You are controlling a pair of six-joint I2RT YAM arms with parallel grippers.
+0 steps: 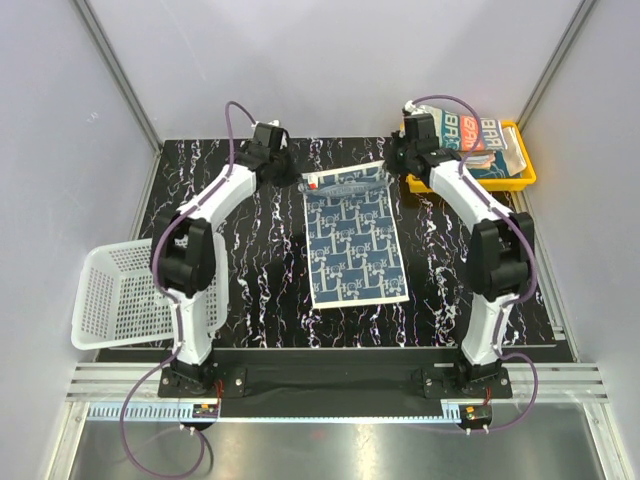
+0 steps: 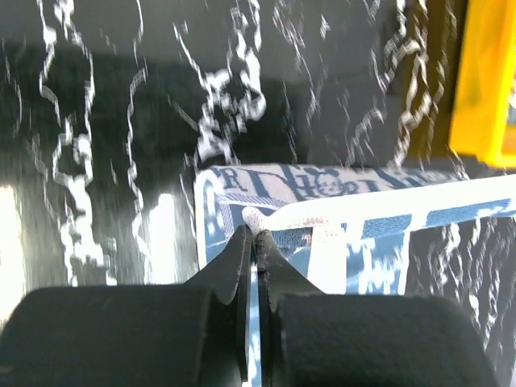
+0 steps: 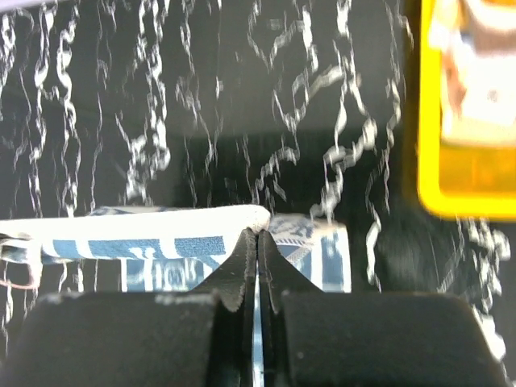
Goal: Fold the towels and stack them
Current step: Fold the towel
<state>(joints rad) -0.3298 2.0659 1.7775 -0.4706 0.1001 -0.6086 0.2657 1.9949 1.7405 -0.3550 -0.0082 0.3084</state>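
A: Where does the spread towel (image 1: 355,240) lie?
B: On the middle of the table (image 1: 260,295), with its far end held up by both grippers.
A: And the others?
B: The tray (image 1: 505,184), with folded towels (image 1: 490,140) in it, is at the far right corner. The basket (image 1: 120,295) is at the near left edge.

Robot test cell, probably lab, though little beyond enclosure shows. Left arm (image 1: 200,235), right arm (image 1: 482,225) bolted to black base plate (image 1: 330,377) on aluminium rail (image 1: 110,385) at 6 o'clock edge of marbled black counter (image 1: 260,290). Purple cables (image 1: 232,125) loop along both. Plain pale panels (image 1: 330,60) in metal framing (image 1: 115,70) close off 9, 12, 3 o'clock sides.
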